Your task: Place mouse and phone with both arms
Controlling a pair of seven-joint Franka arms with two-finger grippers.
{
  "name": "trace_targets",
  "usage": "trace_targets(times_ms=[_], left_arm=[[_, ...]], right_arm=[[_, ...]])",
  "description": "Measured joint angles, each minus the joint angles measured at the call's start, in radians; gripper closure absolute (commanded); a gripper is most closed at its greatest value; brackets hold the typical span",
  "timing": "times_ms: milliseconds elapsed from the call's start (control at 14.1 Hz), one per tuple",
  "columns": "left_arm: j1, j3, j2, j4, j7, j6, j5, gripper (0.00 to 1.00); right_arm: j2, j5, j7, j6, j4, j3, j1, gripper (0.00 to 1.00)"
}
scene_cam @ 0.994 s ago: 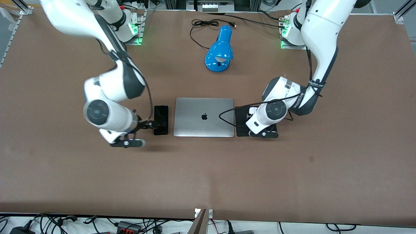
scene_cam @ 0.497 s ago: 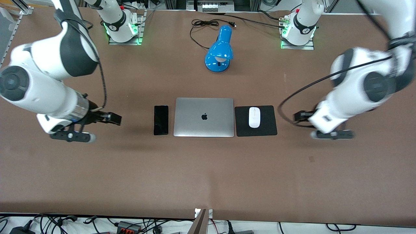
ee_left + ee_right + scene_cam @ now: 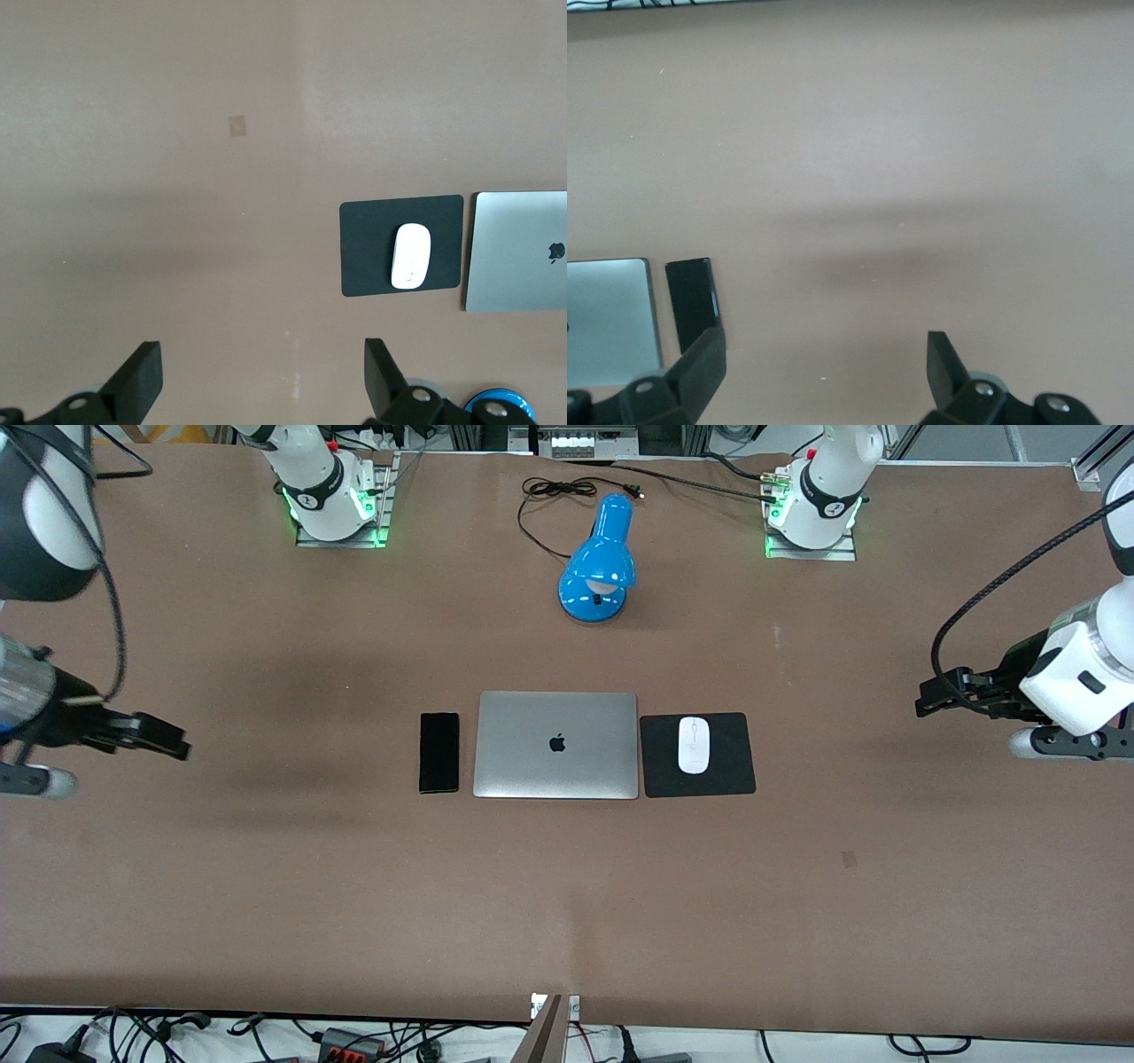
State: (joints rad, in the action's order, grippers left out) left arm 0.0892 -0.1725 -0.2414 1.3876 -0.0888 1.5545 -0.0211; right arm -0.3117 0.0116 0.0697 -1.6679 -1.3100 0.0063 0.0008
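The white mouse [image 3: 693, 744] lies on a black square pad [image 3: 735, 775] beside a closed silver laptop [image 3: 555, 766], toward the left arm's end. The black phone [image 3: 438, 752] lies flat on the table at the laptop's right-arm side. My left gripper [image 3: 930, 695] is open and empty, up over bare table well clear of the pad. My right gripper [image 3: 173, 742] is open and empty over bare table, well clear of the phone. The left wrist view shows its open gripper [image 3: 263, 372] and the mouse [image 3: 411, 255]. The right wrist view shows its open gripper [image 3: 824, 363] and the phone [image 3: 691, 297].
A blue desk lamp [image 3: 600, 558] with a black cord lies farther from the front camera than the laptop, between the two arm bases. A small mark [image 3: 850, 858] shows on the brown table nearer the camera.
Both arms let go and swung outward toward their table ends and upward. The phone and the mouse stay where they were set, beside the laptop.
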Motion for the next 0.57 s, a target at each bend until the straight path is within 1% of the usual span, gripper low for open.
trace_targets(times_ms=[71,142,213,284,426,497,568], left_arm=[[-0.037,0.027,0.007,0.001,-0.023,-0.002,0.023,0.0],[-0.088,0.069,0.021,0.008,-0.04,-0.011,0.039,0.0],[-0.126,0.101,0.047,0.034,-0.052,-0.014,0.045,0.0],[-0.144,0.117,0.09,0.089,-0.059,-0.004,0.046,0.0],[-0.14,0.13,0.196,0.238,-0.059,0.067,0.047,0.0],[-0.126,0.132,0.233,0.285,-0.057,0.09,0.047,0.0],[-0.107,0.132,0.252,0.306,-0.048,0.104,0.047,0.0]], right_arm=[[0.021,0.0,-0.034,0.009,0.0,-0.012,-0.002,0.0],[0.038,0.0,-0.062,0.023,-0.001,-0.021,-0.004,0.0],[0.051,0.0,-0.086,0.044,-0.003,-0.026,-0.008,0.0],[0.061,0.0,-0.098,0.052,-0.012,-0.027,-0.013,0.0],[0.082,-0.002,-0.111,0.03,-0.061,-0.029,-0.015,0.0],[0.102,-0.004,-0.113,-0.001,-0.105,-0.029,-0.014,0.0],[0.129,-0.006,-0.114,-0.034,-0.158,-0.029,-0.014,0.0]])
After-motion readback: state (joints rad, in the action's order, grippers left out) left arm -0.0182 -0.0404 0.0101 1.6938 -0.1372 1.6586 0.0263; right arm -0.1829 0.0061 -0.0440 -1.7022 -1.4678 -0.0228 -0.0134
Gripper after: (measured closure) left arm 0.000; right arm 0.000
